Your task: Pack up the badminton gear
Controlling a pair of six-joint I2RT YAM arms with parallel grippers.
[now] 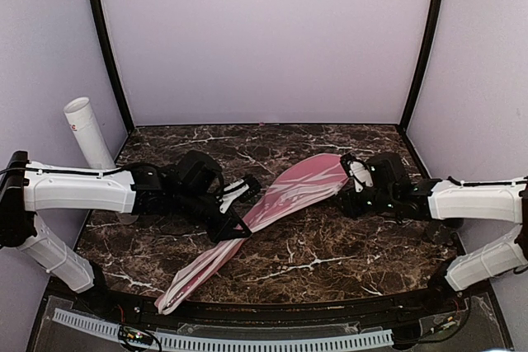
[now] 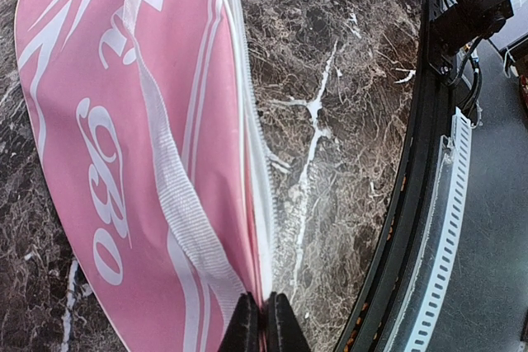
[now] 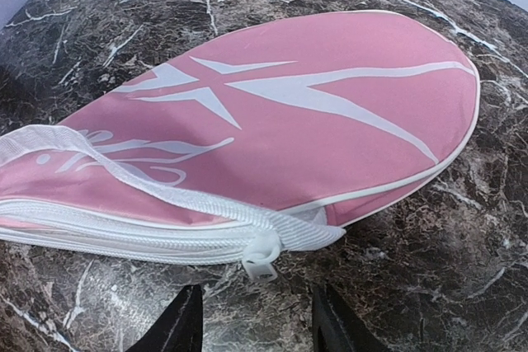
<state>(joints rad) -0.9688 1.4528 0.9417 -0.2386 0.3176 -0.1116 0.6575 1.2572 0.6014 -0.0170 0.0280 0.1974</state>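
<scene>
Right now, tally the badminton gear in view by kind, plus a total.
Pink bag: 1
White tube: 1
Rackets: 0 visible
Shuttlecocks: 0 visible
Total: 2

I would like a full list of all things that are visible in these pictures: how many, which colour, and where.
pink racket-shaped fabric bag: one, pink with white markings, lying diagonally across the table.
white zip pull: one, white, on the bag's zip edge near its wide end.
long white tube: one, white, at the back left corner.
dark marble-patterned table: one, dark brown with white veins.
left gripper: one, black, shut on the bag's zip edge.
right gripper: one, black, open, facing the zip pull.
</scene>
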